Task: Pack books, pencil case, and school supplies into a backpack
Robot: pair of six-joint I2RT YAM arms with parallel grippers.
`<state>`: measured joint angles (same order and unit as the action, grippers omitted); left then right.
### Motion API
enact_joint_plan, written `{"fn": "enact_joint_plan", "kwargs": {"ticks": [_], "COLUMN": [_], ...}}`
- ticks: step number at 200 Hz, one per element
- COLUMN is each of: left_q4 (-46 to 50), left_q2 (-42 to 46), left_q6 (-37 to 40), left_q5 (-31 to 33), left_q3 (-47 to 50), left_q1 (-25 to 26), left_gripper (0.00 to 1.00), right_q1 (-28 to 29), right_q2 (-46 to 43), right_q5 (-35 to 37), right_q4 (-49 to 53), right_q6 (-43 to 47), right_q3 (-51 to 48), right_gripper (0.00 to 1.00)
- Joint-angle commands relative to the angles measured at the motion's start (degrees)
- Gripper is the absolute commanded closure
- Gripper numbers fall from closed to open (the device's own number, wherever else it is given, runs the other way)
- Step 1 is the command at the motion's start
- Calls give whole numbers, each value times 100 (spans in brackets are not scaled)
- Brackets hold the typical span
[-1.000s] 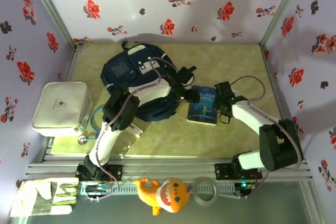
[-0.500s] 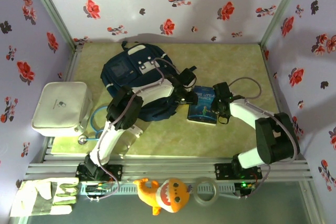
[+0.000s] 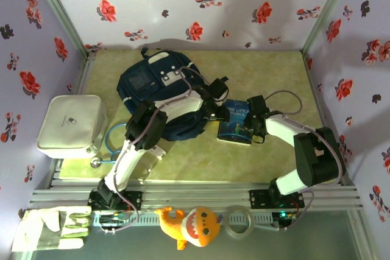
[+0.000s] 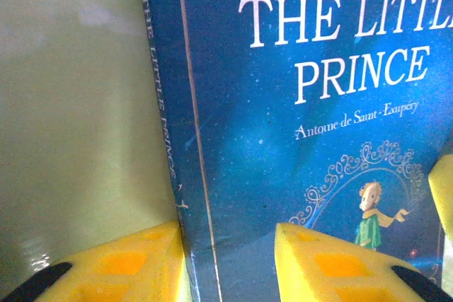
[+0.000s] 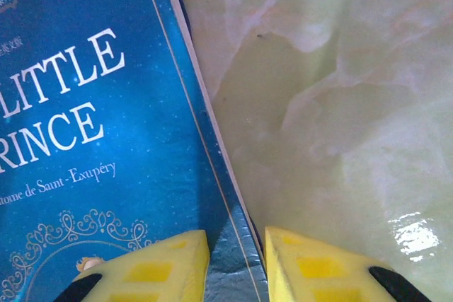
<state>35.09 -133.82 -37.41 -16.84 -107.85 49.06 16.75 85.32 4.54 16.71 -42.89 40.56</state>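
Top view, left to right:
- White case (image 3: 70,123) sits at the far left edge of the table (image 3: 274,77), with a blue cord (image 3: 111,135) looped just beside it
- Work glove (image 3: 52,226) lies on the front rail at lower left
- Backpack (image 3: 146,83) lies flat left of centre, front pocket with pale patches facing up. The left arm reaches across its lower right corner
- Left gripper (image 3: 219,111) is at the left edge of the book (image 3: 236,127)
- The book lies flat on the table, cover up, just right of the backpack and outside it. Its title reads "The Little Prince"
- Right gripper (image 3: 250,126) is at the book's right edge
- Orange toy fish (image 3: 192,226) and a tape roll (image 3: 239,222) rest on the front rail, centre to right

Left wrist view:
- The yellow fingers stand astride the spine
- One finger (image 4: 120,263) is on the table side, touching the spine
- The other finger (image 4: 333,263) is over the cover
- A gap between them holds the spine edge. Cannot tell whether they pinch the book

Right wrist view:
- One finger (image 5: 152,270) is over the cover and the other (image 5: 318,270) is over bare table
- The narrow gap between them holds the book's right edge. Cannot tell whether there is a grip here either
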Motion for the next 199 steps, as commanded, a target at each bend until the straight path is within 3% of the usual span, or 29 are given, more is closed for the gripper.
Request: {"fn": "enact_joint_plan", "kwargs": {"ticks": [1,30,66,199], "left_q4": [-403,-1268,-1529,-1879], "left_q2": [230,823,1187,853], "left_q6": [-359,-880,-1043,-1351], "left_q5": [-759,-961,-991,-1445], "left_q3": [-7,593,951,1012], "left_q1": [0,-37,-45,-1], "left_gripper": [63,67,69,72], "right_q1": [-12,-13,-12,-13], "right_q2": [219,359,314,250], "right_q5": [-279,-330,-271,-432], "right_q4": [-280,-533,-615,-801], "right_q6": [-264,-502,-597,-723], "right_q3": [-182,-296,-339,-427], "right_gripper": [72,72,72,71]}}
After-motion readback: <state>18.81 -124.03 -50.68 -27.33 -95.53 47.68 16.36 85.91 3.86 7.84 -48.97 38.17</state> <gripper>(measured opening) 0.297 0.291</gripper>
